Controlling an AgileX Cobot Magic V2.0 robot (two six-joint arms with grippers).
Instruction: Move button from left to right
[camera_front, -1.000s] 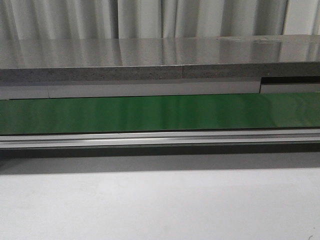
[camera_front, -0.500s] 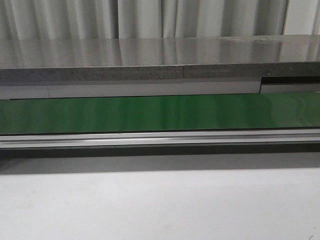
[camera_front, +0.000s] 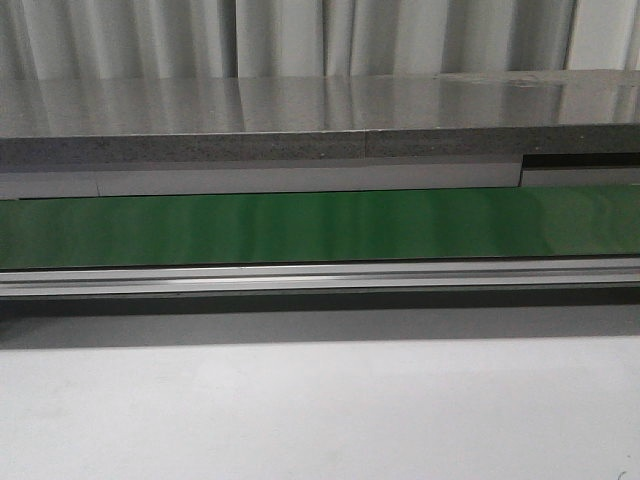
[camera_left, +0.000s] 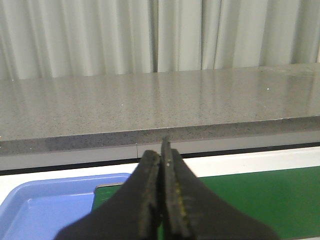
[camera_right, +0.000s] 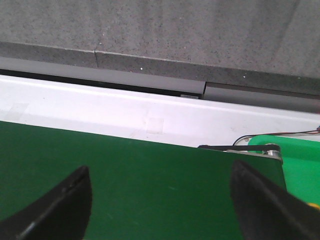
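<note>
The button is out of view in every frame. In the left wrist view my left gripper (camera_left: 162, 150) is shut, its two black fingers pressed together with nothing between them. It hangs over the end of the green conveyor belt (camera_left: 260, 200), beside a blue tray (camera_left: 45, 205). In the right wrist view my right gripper (camera_right: 160, 170) is open, with only bare belt (camera_right: 150, 175) between its wide-apart fingertips. Neither gripper shows in the front view.
The green belt (camera_front: 320, 225) runs across the front view behind an aluminium rail (camera_front: 320, 277), with a grey speckled counter (camera_front: 300, 110) beyond it and a white table surface (camera_front: 320, 410) in front. A bright green bin (camera_right: 300, 160) and thin cables lie past the belt's end roller.
</note>
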